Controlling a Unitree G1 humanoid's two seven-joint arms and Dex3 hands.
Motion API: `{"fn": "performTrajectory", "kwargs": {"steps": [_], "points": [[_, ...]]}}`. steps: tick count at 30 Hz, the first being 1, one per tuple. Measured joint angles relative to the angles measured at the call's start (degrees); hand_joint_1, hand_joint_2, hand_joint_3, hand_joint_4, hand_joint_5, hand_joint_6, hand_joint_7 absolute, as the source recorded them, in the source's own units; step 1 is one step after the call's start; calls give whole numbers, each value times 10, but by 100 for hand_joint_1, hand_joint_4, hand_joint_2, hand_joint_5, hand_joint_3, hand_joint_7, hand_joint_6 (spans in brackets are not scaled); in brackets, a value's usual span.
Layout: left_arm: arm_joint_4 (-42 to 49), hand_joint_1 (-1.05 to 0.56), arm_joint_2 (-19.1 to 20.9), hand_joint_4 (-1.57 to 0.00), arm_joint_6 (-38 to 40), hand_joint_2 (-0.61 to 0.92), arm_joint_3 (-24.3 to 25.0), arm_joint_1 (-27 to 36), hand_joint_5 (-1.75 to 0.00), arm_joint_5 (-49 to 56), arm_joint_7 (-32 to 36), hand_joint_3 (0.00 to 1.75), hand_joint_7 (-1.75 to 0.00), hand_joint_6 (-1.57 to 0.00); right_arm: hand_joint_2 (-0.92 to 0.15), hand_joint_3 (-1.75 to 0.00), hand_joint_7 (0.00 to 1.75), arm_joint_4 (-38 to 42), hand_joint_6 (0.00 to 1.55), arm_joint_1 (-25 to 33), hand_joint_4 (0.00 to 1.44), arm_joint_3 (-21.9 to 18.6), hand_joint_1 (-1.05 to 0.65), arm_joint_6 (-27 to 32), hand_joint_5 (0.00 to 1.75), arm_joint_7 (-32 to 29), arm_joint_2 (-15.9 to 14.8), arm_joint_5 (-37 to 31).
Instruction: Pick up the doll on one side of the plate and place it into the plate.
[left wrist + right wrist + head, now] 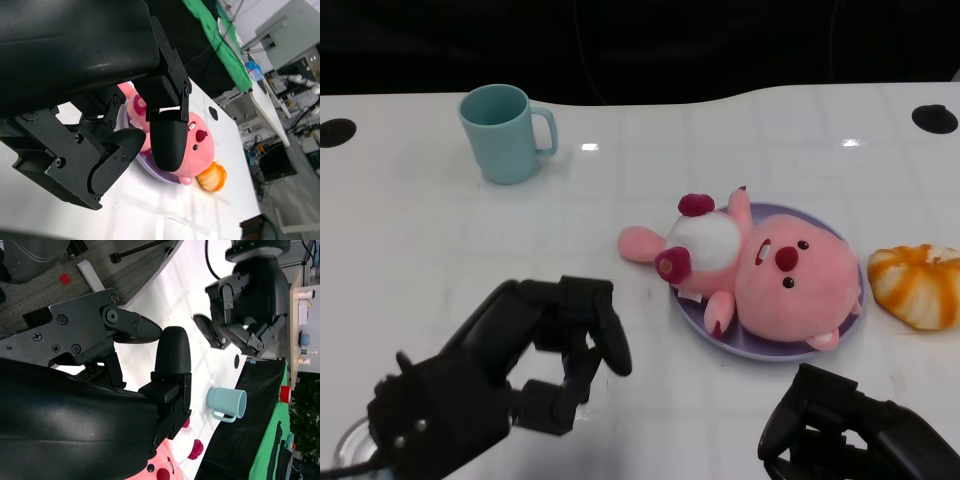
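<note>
The pink plush doll (770,275) lies on its back in the purple plate (720,342), its head filling the plate and its legs and tail reaching over the left rim. My left hand (510,370) hovers over the table to the plate's lower left, fingers nearly closed, holding nothing. My right hand (850,435) sits below the plate at the picture's edge, also empty. The left wrist view shows the doll (200,145) and plate (160,176) beyond the empty fingers (167,142). In the right wrist view the fingers (172,355) are closed, and my left hand (245,305) hangs across from them.
A teal mug (505,132) stands at the back left, also seen in the right wrist view (227,404). An orange-and-white striped toy (918,285) lies just right of the plate. Two black holes (933,118) mark the table's far corners.
</note>
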Motion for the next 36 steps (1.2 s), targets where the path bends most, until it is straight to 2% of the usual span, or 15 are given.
{"fn": "performTrajectory", "kwargs": {"steps": [12,18,29,36], "points": [[-135,-8,-21,-95,205,35,14,87,-175,-64,30,155,-164,-86,-83,-74,171,1,42,-2,66,-1,-19,0,175,1,-1,2],[-154,-8,-37,-95,283,35,32,89,-175,-123,36,155,-165,-86,-83,-73,171,1,42,-2,66,-4,-19,0,175,2,-1,3],[-117,-9,-34,-90,312,36,48,72,-175,-193,26,149,-163,-85,-83,-72,170,9,42,-2,65,-21,-19,-1,175,14,-5,9],[-95,-9,-35,-91,316,37,49,63,-175,-196,27,150,-164,-85,-83,-72,169,26,42,-4,66,-32,-19,-12,175,23,-6,16]]}}
